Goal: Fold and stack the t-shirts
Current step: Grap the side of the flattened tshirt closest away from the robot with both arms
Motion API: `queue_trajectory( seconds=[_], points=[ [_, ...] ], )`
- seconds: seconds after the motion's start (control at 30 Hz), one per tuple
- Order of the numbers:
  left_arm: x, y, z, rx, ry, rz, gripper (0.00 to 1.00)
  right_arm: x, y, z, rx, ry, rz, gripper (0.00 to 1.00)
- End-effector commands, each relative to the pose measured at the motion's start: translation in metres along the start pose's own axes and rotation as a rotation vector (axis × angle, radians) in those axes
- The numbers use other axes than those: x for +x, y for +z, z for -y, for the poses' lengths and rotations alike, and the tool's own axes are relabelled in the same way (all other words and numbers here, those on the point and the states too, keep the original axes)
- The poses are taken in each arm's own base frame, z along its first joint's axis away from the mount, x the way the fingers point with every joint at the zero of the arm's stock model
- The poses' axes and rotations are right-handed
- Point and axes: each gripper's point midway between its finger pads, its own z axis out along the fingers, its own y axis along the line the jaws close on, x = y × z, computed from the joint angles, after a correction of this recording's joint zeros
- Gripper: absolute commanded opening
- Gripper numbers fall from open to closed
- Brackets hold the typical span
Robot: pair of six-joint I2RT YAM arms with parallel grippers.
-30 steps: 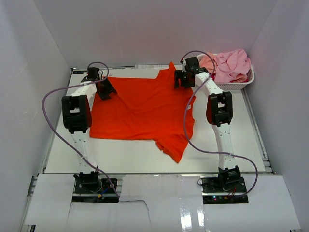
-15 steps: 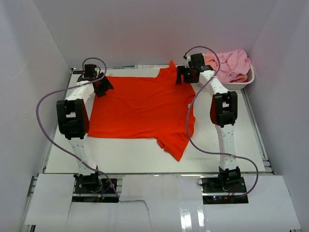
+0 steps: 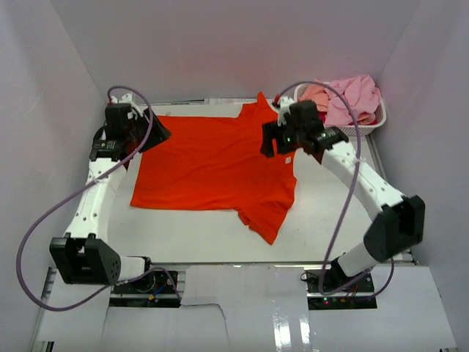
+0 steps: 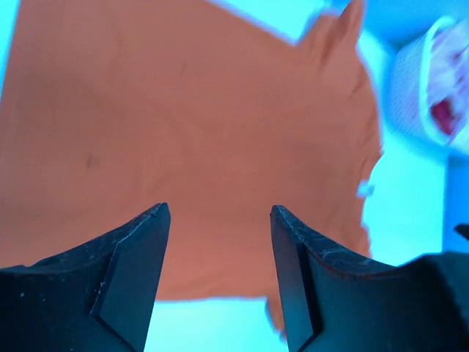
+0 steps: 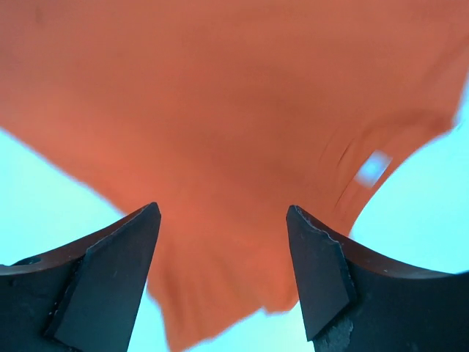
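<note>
So left claw (image 4: pixel 220 213) and right claw (image 5: pixel 223 213) are hanging open; floppy orange-red cloth t-shirt (image 3: pixel 212 161) is probably needing edge pinches at 12 o'clock.

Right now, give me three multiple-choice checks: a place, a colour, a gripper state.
1. The basket stands at the table's: A far right corner; B near left corner; C middle.
2. The spread t-shirt is: A pink; B orange-red; C white.
3. The left gripper and right gripper are: A both shut on cloth; B one shut, one open; C both open.
1 A, it sits far right in the top view; 2 B, plainly orange-red; 3 C, wrist views show gaps between fingers, nothing held.
</note>
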Motion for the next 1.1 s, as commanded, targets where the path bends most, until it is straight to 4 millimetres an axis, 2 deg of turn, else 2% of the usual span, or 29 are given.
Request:
queue_trajectory(
  seconds=[0.0,0.03,0.07,0.1,0.2,0.23,0.27,0.33,0.37,0.4,0.43,0.5,0.53,0.57,0.6,0.67,0.77,0.97,1.0,1.07],
  points=[
    [0.048,-0.029,-0.018,-0.021,0.023,-0.116,0.68,0.061,-0.037,-0.010,0.038,0.062,-0.049,0.75],
    [0.062,-0.035,-0.017,0.008,0.023,-0.148,0.68,0.096,-0.040,-0.010,0.058,0.063,-0.104,0.75],
    [0.065,-0.050,-0.011,0.041,0.030,-0.139,0.68,0.109,-0.048,-0.022,0.047,0.036,-0.109,0.75],
    [0.080,-0.055,-0.006,0.098,0.027,-0.183,0.68,0.112,-0.070,-0.020,0.089,0.027,-0.073,0.76],
    [0.101,-0.074,0.008,0.211,0.049,-0.223,0.68,0.146,-0.093,-0.038,0.072,0.022,-0.091,0.75],
    [0.117,-0.079,0.012,0.258,0.041,-0.281,0.68,0.165,-0.099,-0.039,0.088,0.020,-0.144,0.75],
    [0.123,-0.082,0.014,0.271,0.040,-0.303,0.68,0.176,-0.103,-0.054,0.061,0.006,-0.158,0.74],
    [0.138,-0.089,0.023,0.313,0.061,-0.342,0.67,0.191,-0.109,-0.061,0.070,-0.018,-0.182,0.74],
    [0.150,-0.090,0.025,0.302,0.082,-0.367,0.67,0.209,-0.110,-0.072,0.046,-0.059,-0.220,0.74],
    [0.156,-0.091,0.026,0.296,0.084,-0.376,0.67,0.217,-0.110,-0.076,0.050,-0.063,-0.230,0.73],
    [0.160,-0.093,0.026,0.292,0.088,-0.382,0.67,0.228,-0.111,-0.088,0.021,-0.106,-0.248,0.73],
    [0.177,-0.091,0.023,0.279,0.081,-0.422,0.67,0.244,-0.108,-0.086,0.074,-0.149,-0.269,0.72],
    [0.181,-0.089,0.022,0.279,0.080,-0.426,0.67,0.248,-0.108,-0.087,0.084,-0.175,-0.277,0.73],
    [0.192,-0.087,0.017,0.269,0.075,-0.456,0.67,0.256,-0.105,-0.087,0.119,-0.238,-0.286,0.73],
    [0.196,-0.086,0.016,0.263,0.069,-0.460,0.67,0.263,-0.106,-0.083,0.154,-0.277,-0.303,0.74],
    [0.202,-0.082,0.017,0.272,0.071,-0.466,0.67,0.273,-0.102,-0.089,0.169,-0.335,-0.317,0.74],
    [0.220,-0.078,0.020,0.280,0.077,-0.512,0.67,0.280,-0.097,-0.087,0.251,-0.414,-0.351,0.72],
    [0.251,-0.070,0.028,0.245,0.130,-0.588,0.67,0.276,-0.093,-0.081,0.441,-0.643,-0.409,0.67],
    [0.253,-0.069,0.029,0.244,0.134,-0.590,0.67,0.277,-0.091,-0.082,0.444,-0.658,-0.416,0.64],
    [0.254,-0.067,0.028,0.232,0.132,-0.586,0.67,0.279,-0.086,-0.084,0.433,-0.692,-0.422,0.63]
  ],
)
